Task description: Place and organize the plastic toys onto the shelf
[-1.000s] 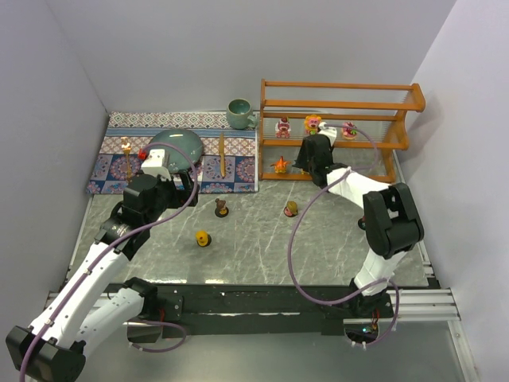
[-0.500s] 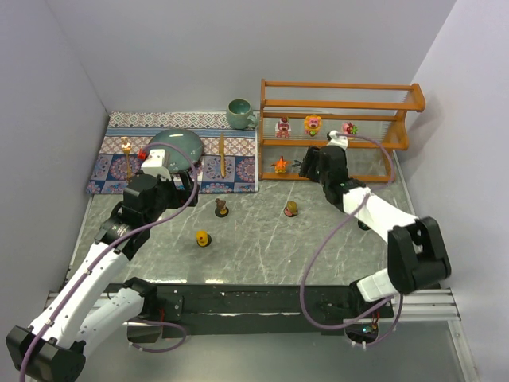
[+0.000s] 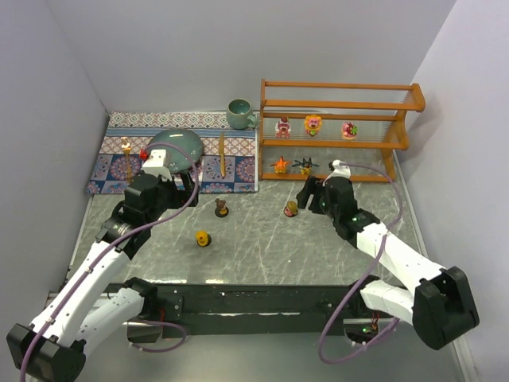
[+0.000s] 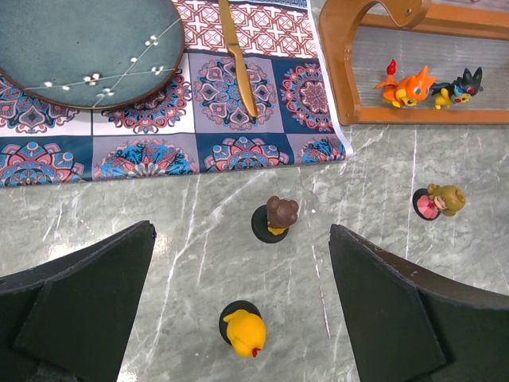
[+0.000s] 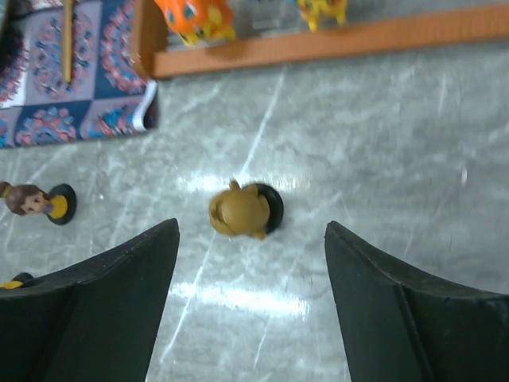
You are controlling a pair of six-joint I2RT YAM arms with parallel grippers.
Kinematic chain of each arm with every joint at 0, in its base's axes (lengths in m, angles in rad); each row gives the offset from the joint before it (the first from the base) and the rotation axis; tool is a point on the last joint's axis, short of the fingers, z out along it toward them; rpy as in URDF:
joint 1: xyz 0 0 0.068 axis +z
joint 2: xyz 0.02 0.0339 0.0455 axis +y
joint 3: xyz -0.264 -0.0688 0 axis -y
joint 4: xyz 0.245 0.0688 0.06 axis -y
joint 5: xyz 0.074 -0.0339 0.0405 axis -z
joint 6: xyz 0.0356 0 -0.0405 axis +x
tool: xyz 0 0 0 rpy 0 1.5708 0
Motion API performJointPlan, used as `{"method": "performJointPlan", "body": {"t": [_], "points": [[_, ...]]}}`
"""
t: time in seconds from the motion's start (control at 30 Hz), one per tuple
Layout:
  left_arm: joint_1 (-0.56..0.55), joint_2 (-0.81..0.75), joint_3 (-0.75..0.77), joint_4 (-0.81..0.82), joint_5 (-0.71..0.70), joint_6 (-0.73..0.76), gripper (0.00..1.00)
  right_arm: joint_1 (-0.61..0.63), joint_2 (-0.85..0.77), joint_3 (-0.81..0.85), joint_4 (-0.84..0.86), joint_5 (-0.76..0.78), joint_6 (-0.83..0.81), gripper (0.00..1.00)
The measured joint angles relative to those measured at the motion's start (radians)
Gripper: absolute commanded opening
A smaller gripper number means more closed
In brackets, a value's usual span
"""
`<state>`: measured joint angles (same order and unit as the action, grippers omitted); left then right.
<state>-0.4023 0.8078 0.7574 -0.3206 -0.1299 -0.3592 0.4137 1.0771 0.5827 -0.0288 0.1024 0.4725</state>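
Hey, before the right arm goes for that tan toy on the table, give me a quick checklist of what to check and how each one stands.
1. Right gripper open and empty: ok, jaws wide apart.
2. Tan toy lined up under it: ok, centred in the wrist view.
3. Height above the toy: clear of it, but cannot tell by how much.
4. Neighbours clear: ok, the brown toy stands well apart.
5. Left gripper out of the way: ok, open, far to the left.
6. Room on the shelf: ok, the bottom tier is bare to the right of the dark toy.
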Motion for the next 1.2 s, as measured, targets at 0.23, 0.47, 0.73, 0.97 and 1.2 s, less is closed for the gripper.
{"method": "performJointPlan", "body": {"t": [0.23,0.47,0.73,0.97,1.2], "points": [[0.0,-0.005,0.0,-0.001,-0.003,0.0,0.97,0.199,0.043,0.001,-0.062,0.22,0.155,0.87],[0.0,-0.022,0.0,-0.001,-0.006,-0.001,0.97,0.323,0.233,0.101,-0.142,0.452,0.342,0.87],[0.0,-0.029,0.0,-0.001,-0.006,-0.001,0.97,0.33,0.381,0.202,-0.171,0.542,0.406,0.86],[0.0,-0.033,0.0,0.0,0.0,-0.002,0.97,0.33,0.449,0.224,-0.177,0.55,0.401,0.85],[0.0,-0.033,0.0,0.0,0.001,-0.002,0.97,0.33,0.459,0.221,-0.18,0.549,0.398,0.85]]}}
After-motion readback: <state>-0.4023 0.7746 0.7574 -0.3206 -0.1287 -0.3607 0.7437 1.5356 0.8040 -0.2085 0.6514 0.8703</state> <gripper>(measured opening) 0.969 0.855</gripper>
